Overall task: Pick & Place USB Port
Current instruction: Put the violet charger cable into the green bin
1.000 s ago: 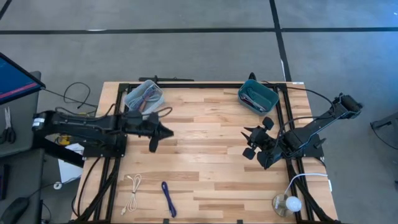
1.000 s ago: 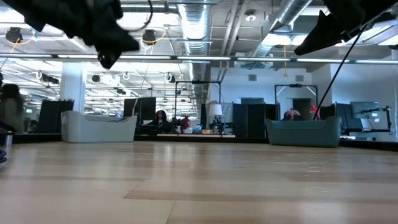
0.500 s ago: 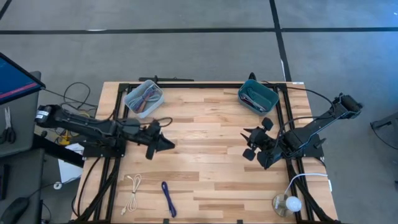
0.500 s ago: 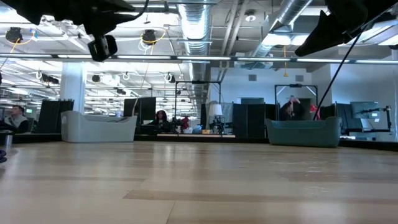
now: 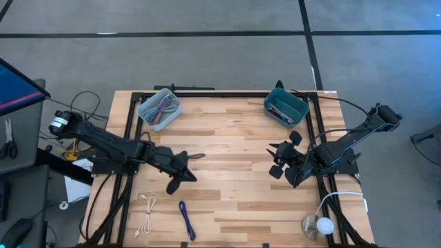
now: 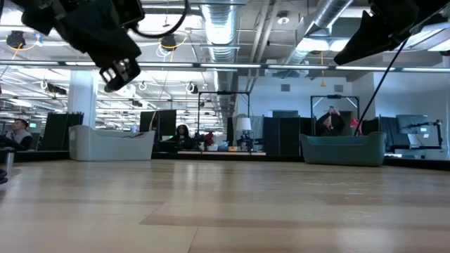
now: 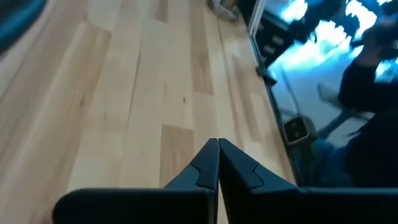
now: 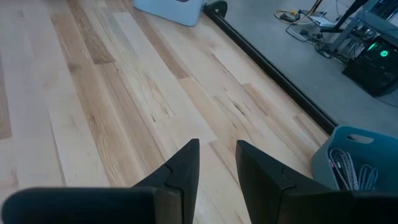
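Observation:
A white cable (image 5: 146, 214) and a dark blue cable (image 5: 186, 220) lie flat on the wooden table near its near edge, left of centre. My left gripper (image 5: 183, 172) hangs shut over the boards just beyond them, touching nothing; its fingers meet at the tips (image 7: 217, 148). In the low view it (image 6: 118, 70) is well above the tabletop. My right gripper (image 5: 279, 162) waits open and empty over the right half of the table, its fingers (image 8: 186, 163) a small gap apart.
A pale grey bin (image 5: 159, 108) holding cables stands at the far left corner, and a teal bin (image 5: 285, 107) with cables at the far right. A white round object (image 5: 318, 226) sits at the near right corner. Bare boards (image 5: 231, 179) lie between the arms.
My left gripper has swung from beside the grey bin toward the table's near edge, turning as it went, and now hangs closer to the two cables. It has closed from slightly open to shut. The right arm has kept still.

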You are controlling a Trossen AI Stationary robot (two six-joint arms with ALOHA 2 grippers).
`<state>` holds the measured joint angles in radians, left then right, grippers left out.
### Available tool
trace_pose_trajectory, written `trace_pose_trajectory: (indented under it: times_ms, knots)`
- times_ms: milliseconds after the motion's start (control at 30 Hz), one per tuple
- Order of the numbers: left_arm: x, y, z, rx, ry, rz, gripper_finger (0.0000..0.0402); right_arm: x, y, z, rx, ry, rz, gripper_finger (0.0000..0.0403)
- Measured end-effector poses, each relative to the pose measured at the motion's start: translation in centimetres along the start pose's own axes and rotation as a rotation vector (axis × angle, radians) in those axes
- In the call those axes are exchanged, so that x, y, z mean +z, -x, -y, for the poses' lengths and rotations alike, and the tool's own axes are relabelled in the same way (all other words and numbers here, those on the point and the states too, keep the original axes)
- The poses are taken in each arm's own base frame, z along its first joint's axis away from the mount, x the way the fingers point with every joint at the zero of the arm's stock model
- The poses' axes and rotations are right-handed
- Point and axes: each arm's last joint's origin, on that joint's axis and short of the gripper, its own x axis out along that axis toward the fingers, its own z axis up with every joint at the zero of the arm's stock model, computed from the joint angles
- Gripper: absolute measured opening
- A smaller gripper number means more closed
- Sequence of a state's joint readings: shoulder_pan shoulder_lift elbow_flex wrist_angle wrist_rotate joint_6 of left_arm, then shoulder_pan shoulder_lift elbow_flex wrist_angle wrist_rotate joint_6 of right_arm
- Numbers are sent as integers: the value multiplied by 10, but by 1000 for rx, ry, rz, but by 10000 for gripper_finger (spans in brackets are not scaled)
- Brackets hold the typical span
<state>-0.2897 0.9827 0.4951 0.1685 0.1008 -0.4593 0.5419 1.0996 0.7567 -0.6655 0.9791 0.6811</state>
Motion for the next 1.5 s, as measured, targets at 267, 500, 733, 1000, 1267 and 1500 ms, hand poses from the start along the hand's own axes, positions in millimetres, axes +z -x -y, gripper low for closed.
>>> trace_pose_trajectory:
  times_ms: [267,500,733,1000,1267,1500]
  knots:
    - [30,-19,30,34,-266,-226,6,2,-1,0,-6,-18,8,98]
    - [43,-21,50,53,-450,-291,6,6,-8,-1,-17,-71,23,98]
    - [20,-30,62,145,-752,-396,6,7,-24,-8,-43,-97,6,98]
    - [5,-34,75,120,-827,-433,6,-3,-49,-19,-115,-43,-52,98]
    - [-14,-25,93,100,-735,-503,6,-14,-64,-28,-98,-30,-140,98]
    - [-22,-25,100,147,-838,-500,6,-10,-62,-23,-96,-58,-126,98]
